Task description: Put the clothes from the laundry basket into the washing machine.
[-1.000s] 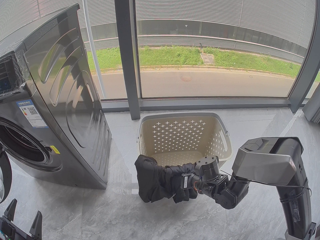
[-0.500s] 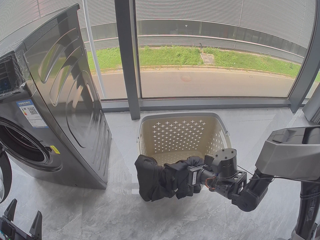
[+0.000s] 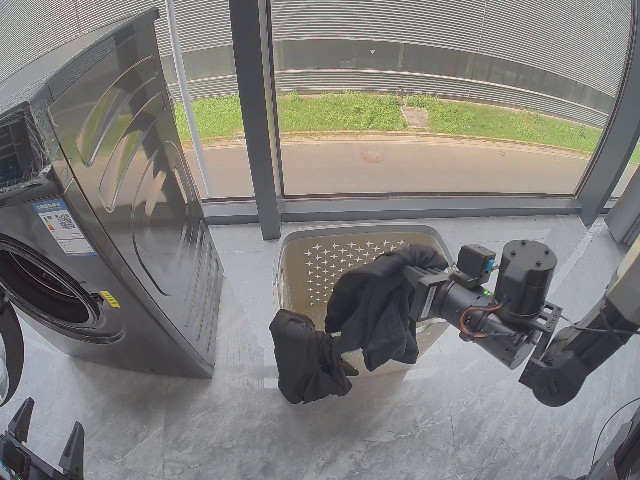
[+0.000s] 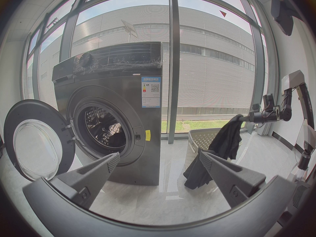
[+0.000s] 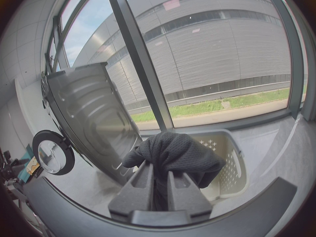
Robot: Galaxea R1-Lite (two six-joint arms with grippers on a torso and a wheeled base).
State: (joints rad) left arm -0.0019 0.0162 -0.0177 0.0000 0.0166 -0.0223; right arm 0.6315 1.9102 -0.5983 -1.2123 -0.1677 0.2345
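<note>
Transfer under way: lifting black garment [image 3: 377, 308] out of laundry basket [image 3: 360, 229], holding upper end above basket, trailing lower end over near rim and down outside. Judging next move as raising higher for clearing that rim, then swinging left towards open drum [image 4: 103, 129] of washing machine [image 3: 100, 235]. Pinching bunched cloth in right gripper [image 5: 160, 170], jaws nearly closed. Resting left gripper [image 4: 158, 158] low near machine, spread wide, gripping nothing.
</note>
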